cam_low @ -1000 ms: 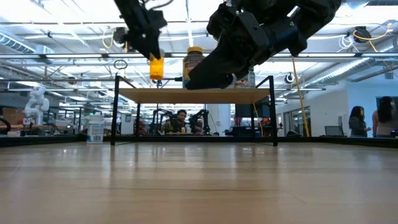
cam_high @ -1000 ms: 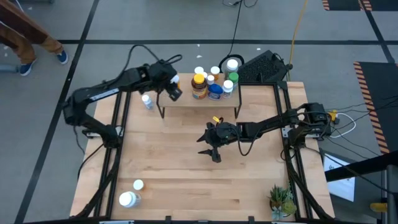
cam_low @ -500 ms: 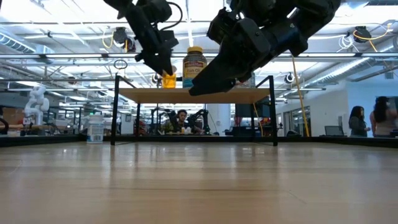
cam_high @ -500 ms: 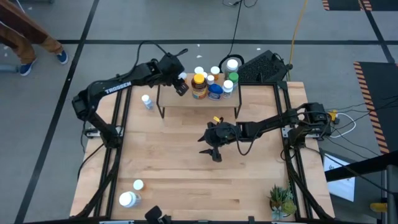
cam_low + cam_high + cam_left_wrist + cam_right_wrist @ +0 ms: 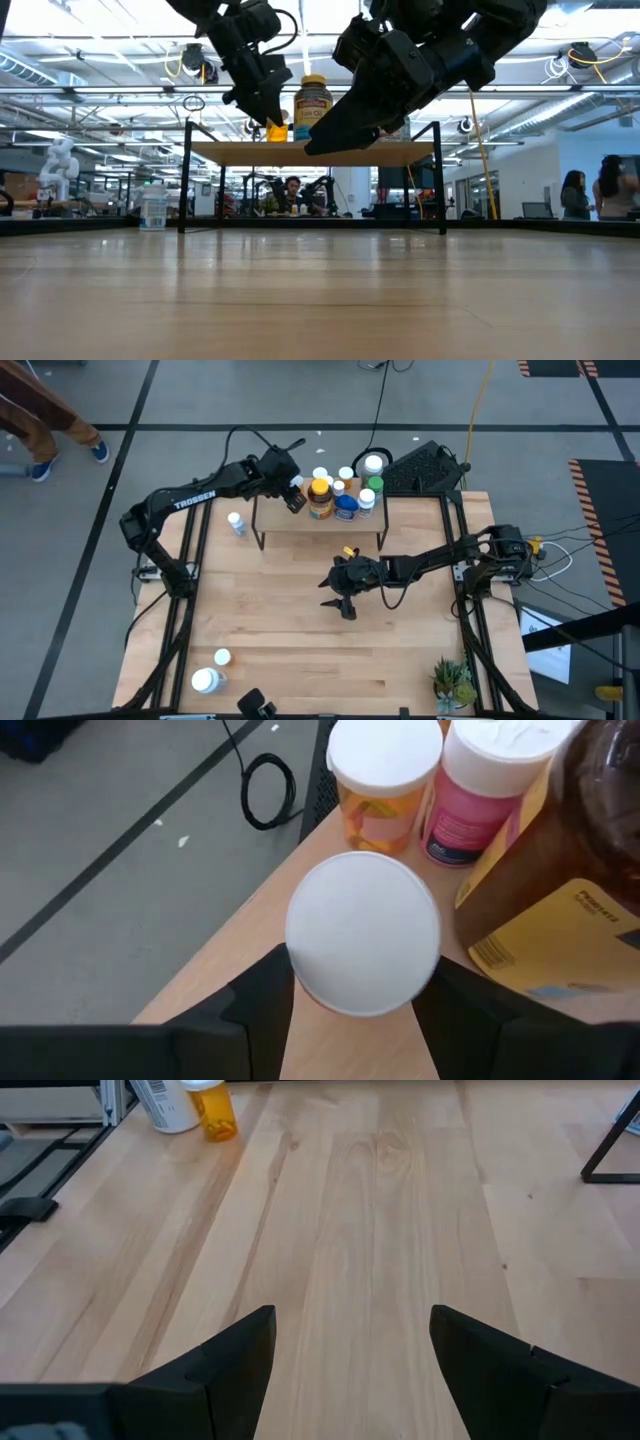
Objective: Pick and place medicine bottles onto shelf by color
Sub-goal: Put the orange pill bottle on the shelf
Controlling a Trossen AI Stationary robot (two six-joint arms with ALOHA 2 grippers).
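The shelf (image 5: pixel 322 525) stands at the table's far middle and carries several medicine bottles, among them a big amber one with a yellow lid (image 5: pixel 320 499), a blue one (image 5: pixel 346 508) and a green one (image 5: pixel 367 496). My left gripper (image 5: pixel 292 498) is at the shelf's left end, shut on a small orange bottle with a white cap (image 5: pixel 362 933). That bottle (image 5: pixel 275 130) is upright beside the amber bottle (image 5: pixel 313 105), with its base at the shelf board (image 5: pixel 320 152). My right gripper (image 5: pixel 345 600) hovers open over the table's middle and holds nothing. My left gripper pinches the orange bottle between its two fingers, on opposite sides just under the white cap's rim (image 5: pixel 300 970). The fingers (image 5: pixel 262 1005) come from above, slanting in from the table's left. The bottle is upright; I cannot tell whether its base bears on the board.
A second orange bottle (image 5: pixel 383 780) and a pink-labelled one (image 5: pixel 478 795) stand just beyond the held bottle. A white-capped bottle (image 5: pixel 236 523) stands on the table left of the shelf. Two bottles (image 5: pixel 210 672) stand near left, a potted plant (image 5: pixel 450 680) is near right, and a keyboard (image 5: pixel 425 468) is far right.
My left gripper has carried the orange bottle toward the table's right and far edge and down, from beside the shelf's left end to the board next to the amber bottle. It has stayed shut on the bottle, which remains upright.
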